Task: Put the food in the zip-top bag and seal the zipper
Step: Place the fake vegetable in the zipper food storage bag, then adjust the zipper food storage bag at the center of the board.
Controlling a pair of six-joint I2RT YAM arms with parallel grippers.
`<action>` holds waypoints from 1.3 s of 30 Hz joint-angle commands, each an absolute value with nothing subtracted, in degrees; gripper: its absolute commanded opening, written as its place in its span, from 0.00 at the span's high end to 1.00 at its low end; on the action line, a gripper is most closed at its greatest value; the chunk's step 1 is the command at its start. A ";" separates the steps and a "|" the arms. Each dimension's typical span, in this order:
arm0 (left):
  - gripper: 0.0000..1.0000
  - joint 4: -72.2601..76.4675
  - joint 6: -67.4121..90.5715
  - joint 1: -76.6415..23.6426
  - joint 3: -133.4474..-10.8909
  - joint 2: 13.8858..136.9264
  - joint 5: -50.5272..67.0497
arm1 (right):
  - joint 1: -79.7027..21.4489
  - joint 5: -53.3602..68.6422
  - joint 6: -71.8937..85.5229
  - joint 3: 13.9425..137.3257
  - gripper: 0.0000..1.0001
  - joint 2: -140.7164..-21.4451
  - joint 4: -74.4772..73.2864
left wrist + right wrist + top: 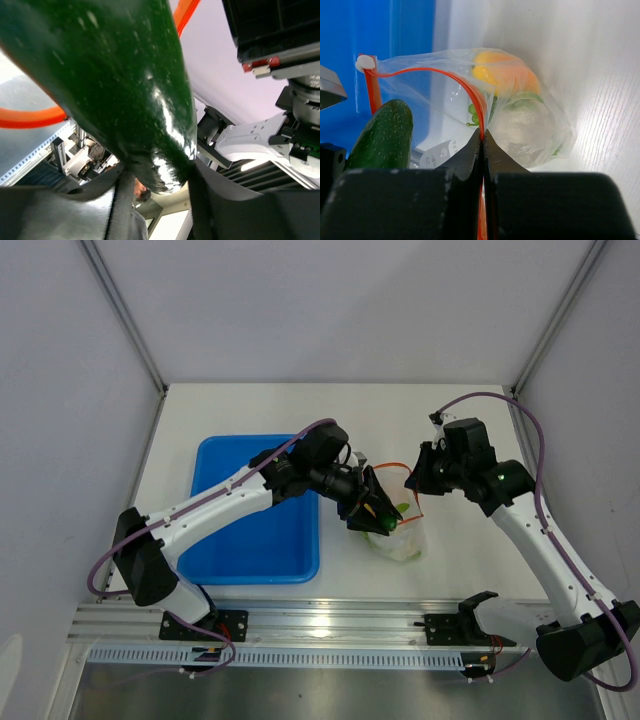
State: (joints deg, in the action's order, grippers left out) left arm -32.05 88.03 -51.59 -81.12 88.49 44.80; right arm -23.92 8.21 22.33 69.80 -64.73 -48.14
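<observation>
small print on the bag (555, 135), lower middle of the right wrist view, too blurred to read. left claw (157, 195) half spread, pinching the dark green cucumber (125, 75) by its end at the bag mouth, centre of the top view. right claw (483, 145) pressed together on the orange-red zipper (470, 92). bag clear and crinkly, just right of the blue tray (250, 540). orange fruit (505, 72) and cabbage (522, 132) inside.

The white, flat-topped table (250, 410) carries a shallow rectangular blue plastic tray (215, 540) lying on its left half and, near that tray's right edge but apart from it, a small clear crinkly plastic zip-top bag (405, 542) whose bulging bottom rests on the surface.
</observation>
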 commanded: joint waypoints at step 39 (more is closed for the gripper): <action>0.44 -54.74 55.12 -40.96 -92.37 84.81 32.71 | -24.26 8.44 22.24 74.09 1.00 -63.63 -51.76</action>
